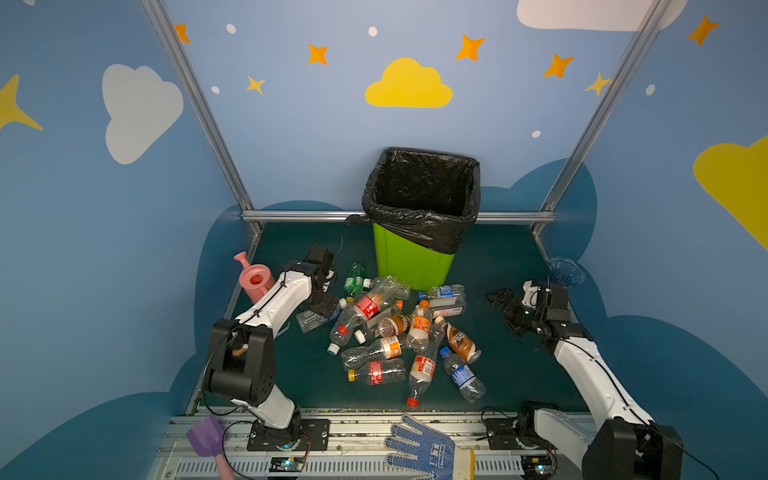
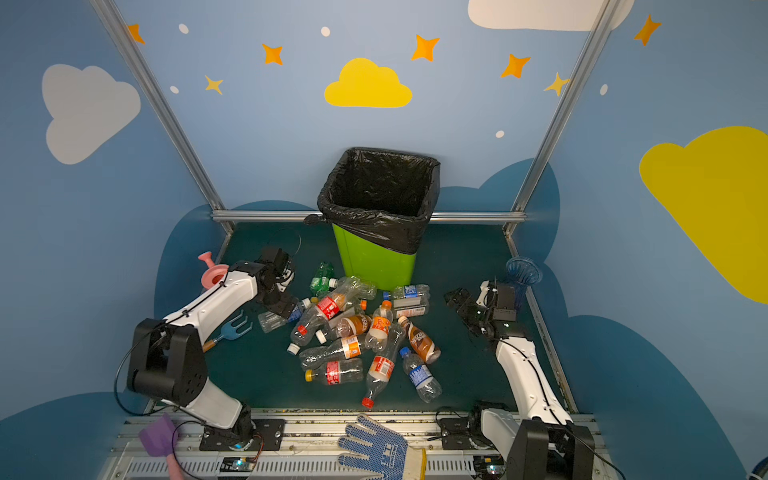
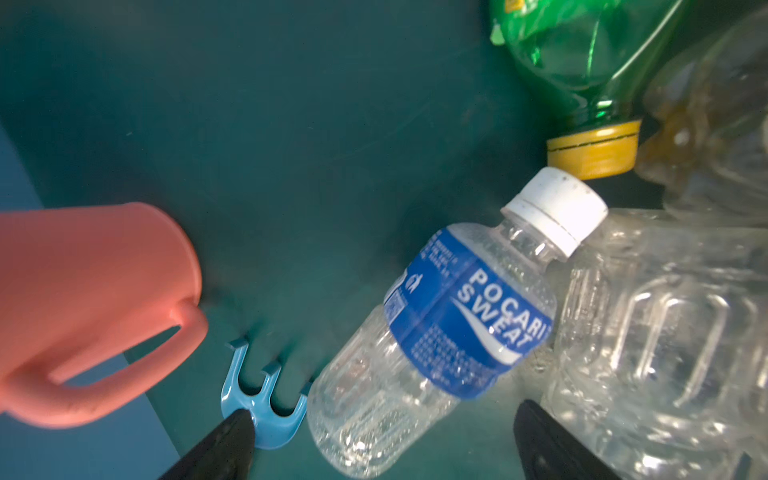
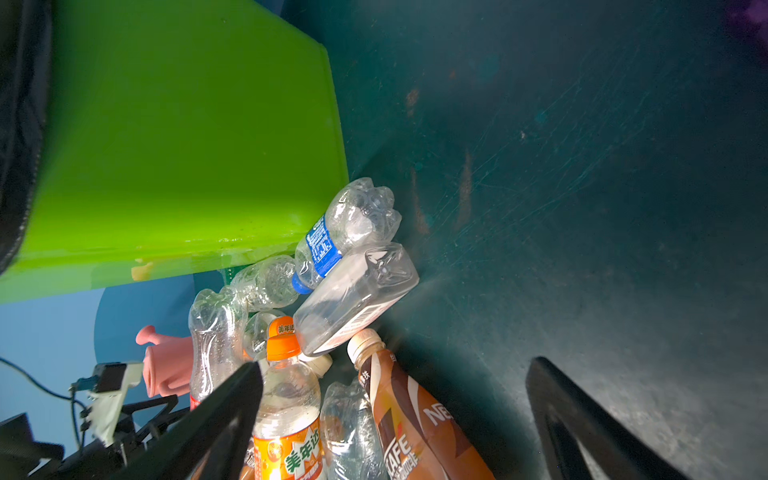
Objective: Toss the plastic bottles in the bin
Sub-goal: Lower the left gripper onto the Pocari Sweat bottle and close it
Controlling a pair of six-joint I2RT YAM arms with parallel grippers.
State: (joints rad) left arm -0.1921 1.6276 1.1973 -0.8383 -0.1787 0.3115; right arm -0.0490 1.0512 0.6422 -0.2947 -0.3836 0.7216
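Dark green bench [image 1: 519,374], blue cloud-painted walls [image 1: 291,145]; left claw [image 3: 384,409] gapes, seemingly straddling a clear blue-labelled plastic bottle [image 3: 453,324], lower centre; right claw [image 4: 397,362] gapes empty.

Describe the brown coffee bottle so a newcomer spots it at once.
Find the lime-green bin with the black liner; the bottle pile lies just in front of it. On the pile's right edge in a top view lies the coffee bottle, cap toward the bin. It alone wears a full brown-and-orange sleeve printed CAFE; the neighbours beside it are clear with narrow labels.
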